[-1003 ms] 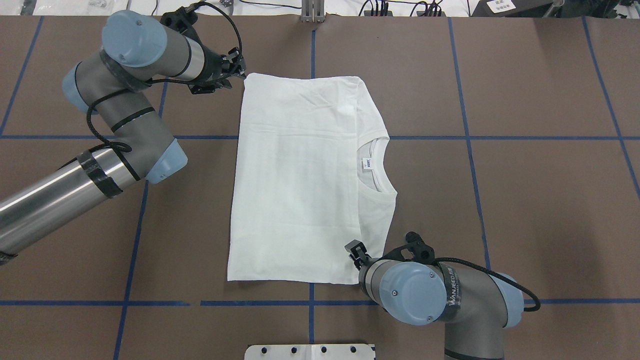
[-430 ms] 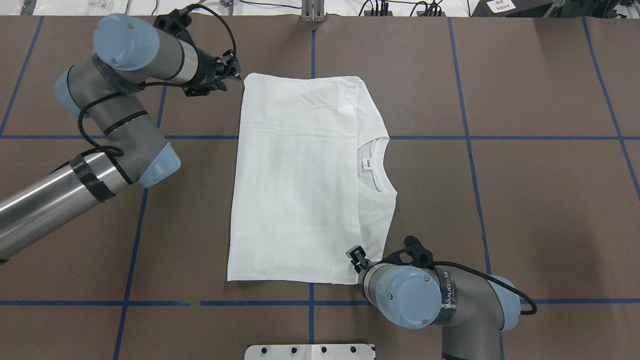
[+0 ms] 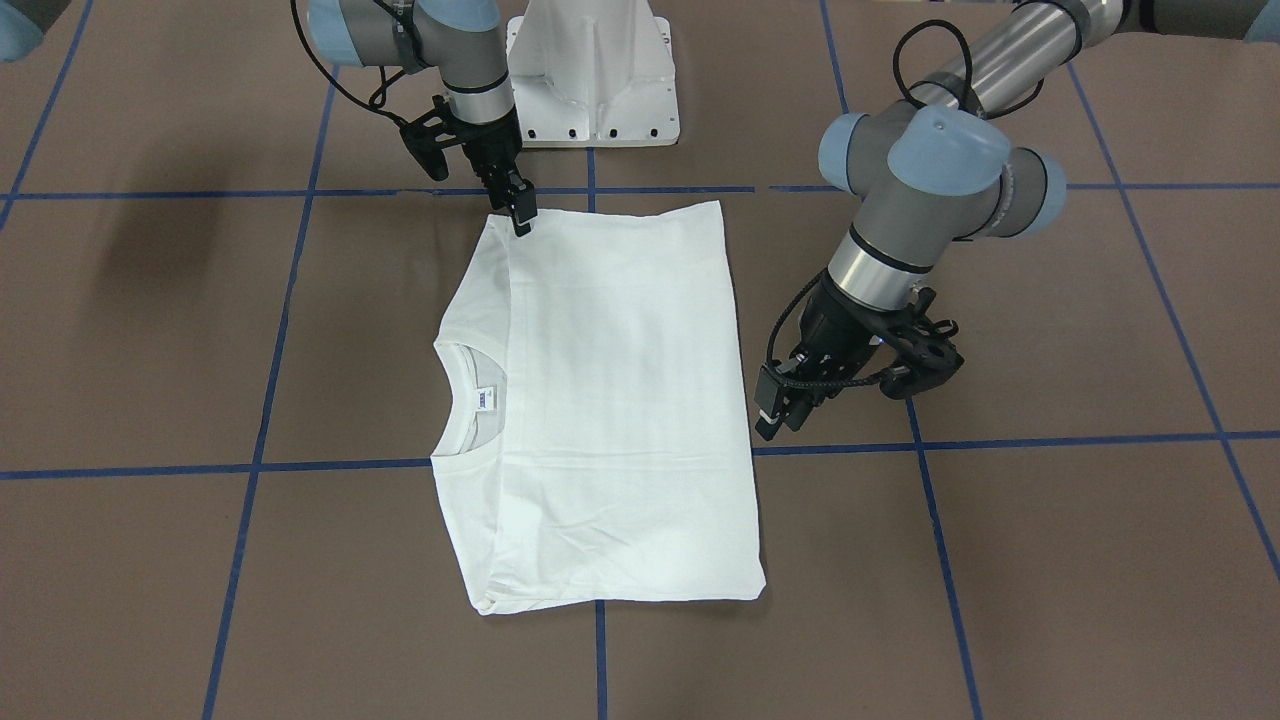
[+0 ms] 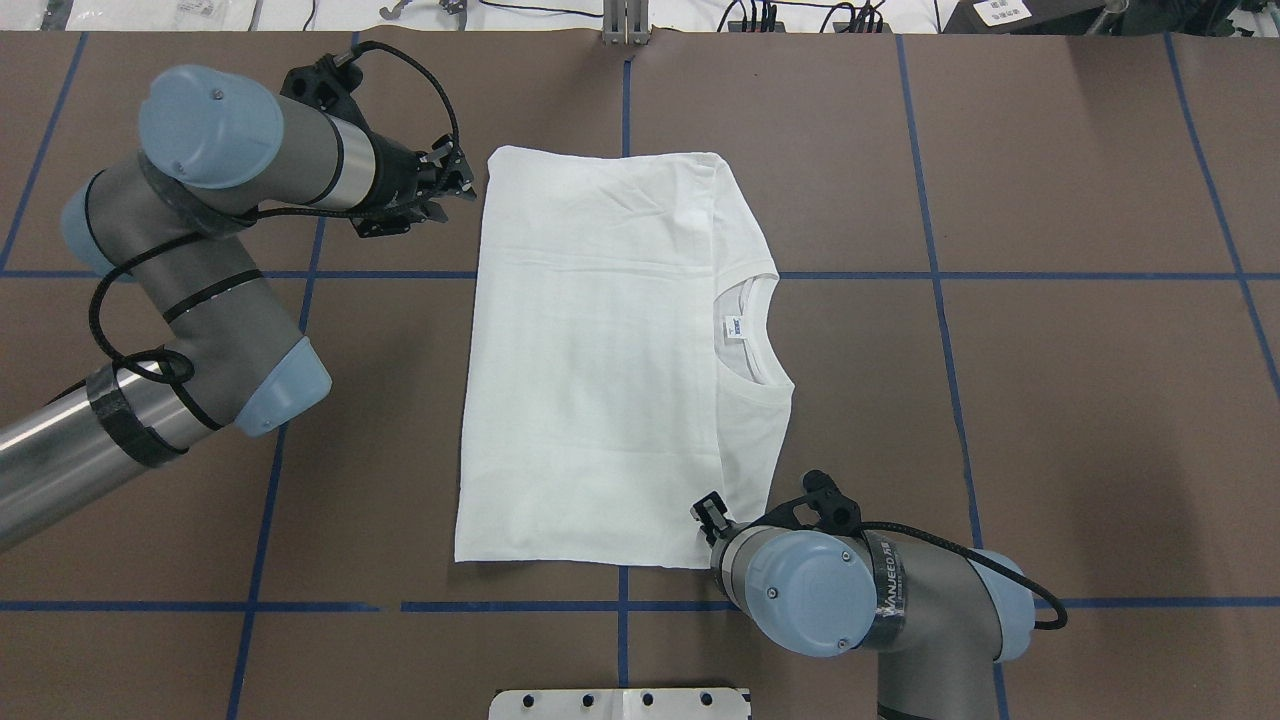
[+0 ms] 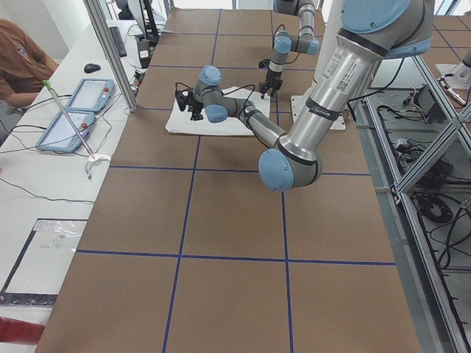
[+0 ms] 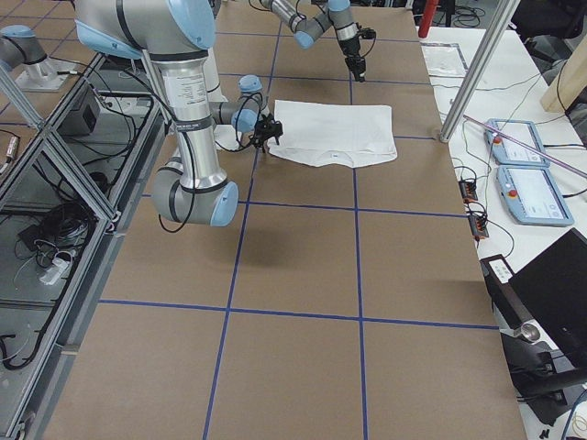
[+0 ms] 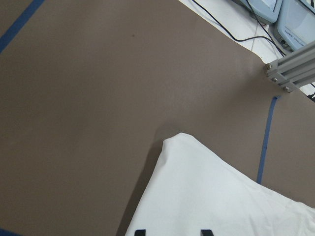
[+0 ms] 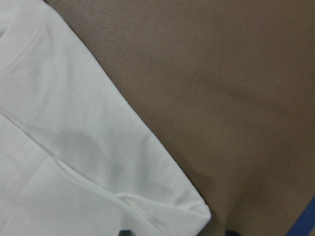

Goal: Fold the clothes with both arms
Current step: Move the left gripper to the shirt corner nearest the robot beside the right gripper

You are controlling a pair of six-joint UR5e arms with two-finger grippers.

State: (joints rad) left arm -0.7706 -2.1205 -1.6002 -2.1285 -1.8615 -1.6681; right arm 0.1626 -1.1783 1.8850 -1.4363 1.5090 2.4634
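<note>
Though crossed by blue tape lines [image 4: 935, 275], gives open brown worktop [image 4: 1050, 420] on every side of the cloth, so ample room to sweep a fold outward or inward. Lying flat near its middle: white T-shirt [image 4: 600, 380], doubled over lengthwise, likely light, limp and prone to sag, crease or slide once lifted. Best pinched at corners and hems, both ends raised together, never mid-panel. Reaching in from opposite ends, left arm [image 4: 200, 280] and right arm [image 4: 900, 600], well apart from each other. Left claw [image 4: 455, 187] parted and holding nothing, just beside the hem edge near the far corner, not touching. Right claw [image 3: 522, 215] likewise parted, tips straddling the near corner at the collar end, not clamped on it. Peeking from under the top layer, ribbed collar [image 4: 755, 340] with small blue-printed label [image 4: 735, 327].
</note>
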